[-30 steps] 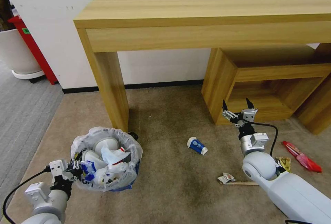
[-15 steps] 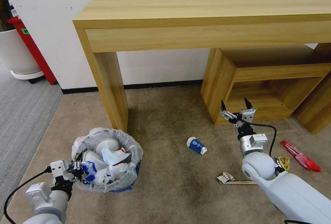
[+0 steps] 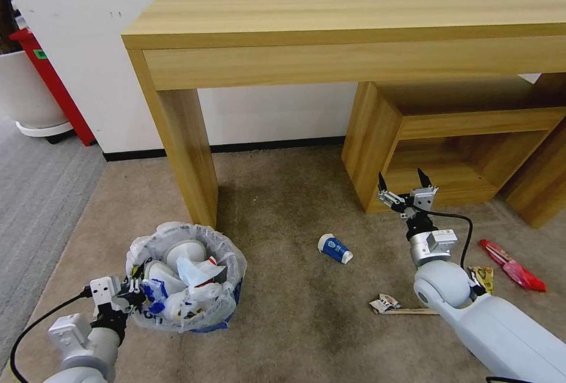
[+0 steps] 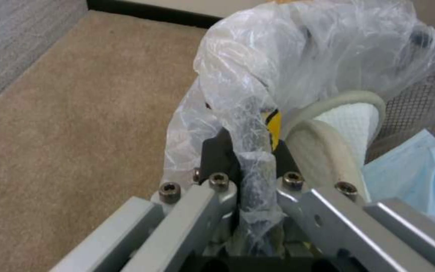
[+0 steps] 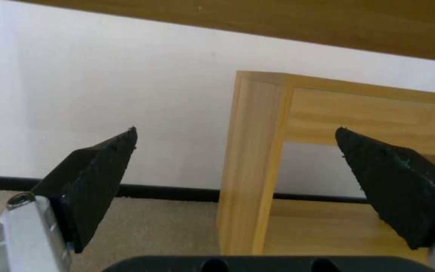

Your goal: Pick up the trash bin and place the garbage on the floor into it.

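Note:
The trash bin (image 3: pixel 227 306), blue with a translucent bag over its rim, stands on the beige floor (image 3: pixel 283 206) at the lower left, holding white slippers and other litter. My left gripper (image 3: pixel 131 297) is shut on the bin's near rim; in the left wrist view its fingers (image 4: pixel 217 158) pinch the bag-covered edge of the trash bin (image 4: pixel 258 87). My right gripper (image 3: pixel 402 181) hangs open and empty above the carpet at the right. Garbage lies on the carpet: a blue-white cup (image 3: pixel 335 248), crumpled paper (image 3: pixel 384 303) with a wooden stick (image 3: pixel 418 311), a yellow wrapper (image 3: pixel 486 277), a red wrapper (image 3: pixel 512 265).
A long wooden table (image 3: pixel 354 23) stands against the wall, its leg (image 3: pixel 187 153) just behind the bin. A low wooden shelf unit (image 3: pixel 448 141) sits under it at the right. A red bin (image 3: pixel 53 85) and a white planter (image 3: pixel 23 91) stand at the far left on grey carpet.
The whole picture has shifted slightly, so the camera has moved. The bin and left gripper sit a little lower in the view. The right gripper stays open in the same pose.

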Motion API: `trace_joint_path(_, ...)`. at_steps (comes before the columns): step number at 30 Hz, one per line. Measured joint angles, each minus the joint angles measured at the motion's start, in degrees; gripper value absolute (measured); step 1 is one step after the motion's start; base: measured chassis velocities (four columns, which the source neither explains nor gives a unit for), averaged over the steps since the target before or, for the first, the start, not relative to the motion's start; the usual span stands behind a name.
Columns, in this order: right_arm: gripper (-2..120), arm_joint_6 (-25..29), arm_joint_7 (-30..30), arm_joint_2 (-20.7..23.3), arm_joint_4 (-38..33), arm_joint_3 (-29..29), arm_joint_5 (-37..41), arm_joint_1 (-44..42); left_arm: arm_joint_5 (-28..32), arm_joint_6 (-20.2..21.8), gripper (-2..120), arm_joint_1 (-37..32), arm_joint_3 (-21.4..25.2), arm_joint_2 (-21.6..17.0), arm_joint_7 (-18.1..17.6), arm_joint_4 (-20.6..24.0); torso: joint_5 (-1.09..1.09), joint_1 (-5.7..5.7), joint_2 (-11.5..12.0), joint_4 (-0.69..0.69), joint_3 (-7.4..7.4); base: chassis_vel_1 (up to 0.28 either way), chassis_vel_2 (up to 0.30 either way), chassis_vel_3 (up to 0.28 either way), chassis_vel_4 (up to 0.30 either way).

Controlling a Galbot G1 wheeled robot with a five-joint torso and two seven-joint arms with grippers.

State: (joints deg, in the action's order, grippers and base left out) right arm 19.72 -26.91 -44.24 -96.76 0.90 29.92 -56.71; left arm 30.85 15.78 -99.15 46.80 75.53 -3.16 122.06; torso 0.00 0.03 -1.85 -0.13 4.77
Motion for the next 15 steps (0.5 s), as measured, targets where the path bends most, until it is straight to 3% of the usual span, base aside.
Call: trace_joint_path(15,100,0.02,0.26,-0.1,0.27,-0.22,-0.01,-0.14,0.0,-0.1,3,0.17,-0.04,0.04,0.0,-0.37,0.0,0.0,0.0,0.0,0.0,-0.005,-0.005,-0.007,-0.004)
